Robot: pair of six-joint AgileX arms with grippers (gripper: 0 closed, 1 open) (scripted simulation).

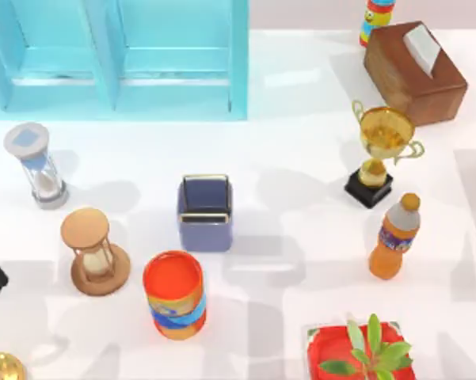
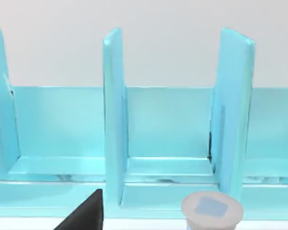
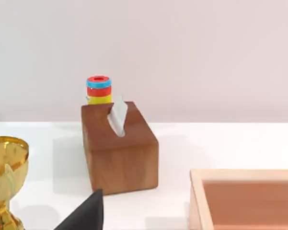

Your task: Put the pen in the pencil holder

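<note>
Although the pencil holder [image 1: 205, 212] stands mid-desk, we spot no pen inside; we cannot tell either pincer's state.

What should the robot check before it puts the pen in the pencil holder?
1. Pencil holder stands upright in the middle of the table, opening up: ok.
2. Orange can and wooden hourglass stand near the holder but apart from it: ok.
3. Room above the holder to come down: ok.
4. Where the pen lies: cannot tell.
5. Left gripper faces the blue shelf, right gripper faces the tissue box; either one holding the pen: cannot tell.
</note>
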